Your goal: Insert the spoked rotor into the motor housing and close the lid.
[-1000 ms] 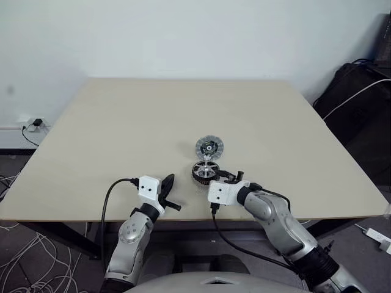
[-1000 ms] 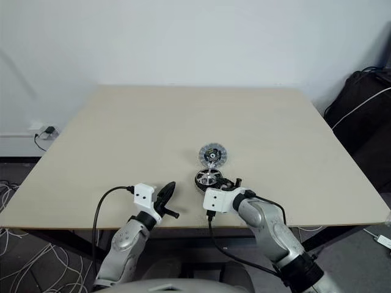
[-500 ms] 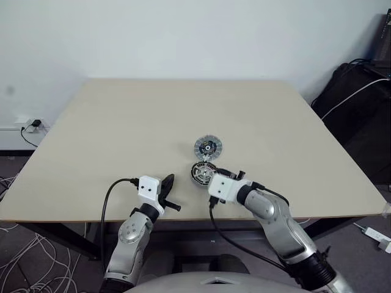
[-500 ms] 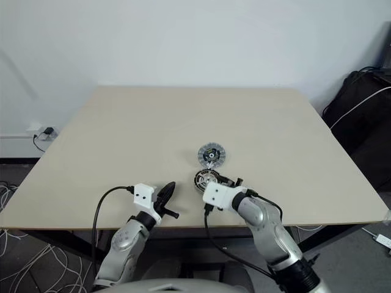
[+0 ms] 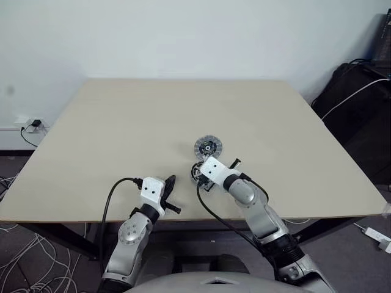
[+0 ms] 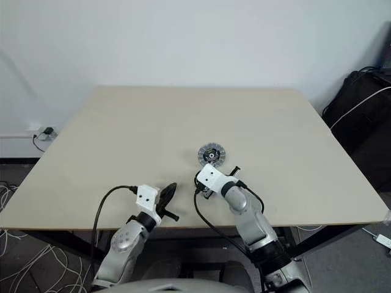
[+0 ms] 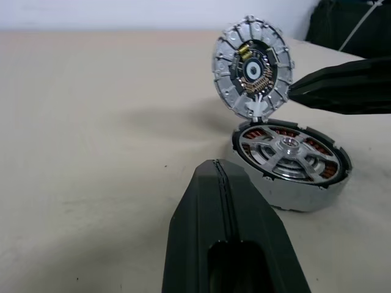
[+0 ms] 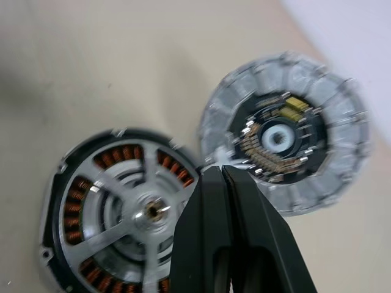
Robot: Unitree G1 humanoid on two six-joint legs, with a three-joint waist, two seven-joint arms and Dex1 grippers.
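Copper-brown windings ring the motor housing [image 7: 292, 163], which lies flat on the pale wooden table [image 5: 122, 128] near its front edge, open face up. The spoked rotor [image 7: 286, 150] sits inside it, flat too, its silver spokes running from the hub out to the rim, axis upright. Just beyond, on the far side, the lid [image 7: 253, 67] stands tilted up on its edge, ribbed face with the dark centre turned toward the robot; its lower rim touches or nearly touches the housing's far rim.

The right gripper [image 8: 223, 183] is clenched on nothing, tips pressed together, over the seam where lid meets housing. The left gripper [image 7: 218, 174] is also clenched empty, pointing at the housing from the near left, apart from it.

Against a second ago: the right arm has swung in from the near right of the housing to above it, covering most of it in the head views, and its fingers have gone from parted to pressed together. Housing, lid and left gripper are where they were.
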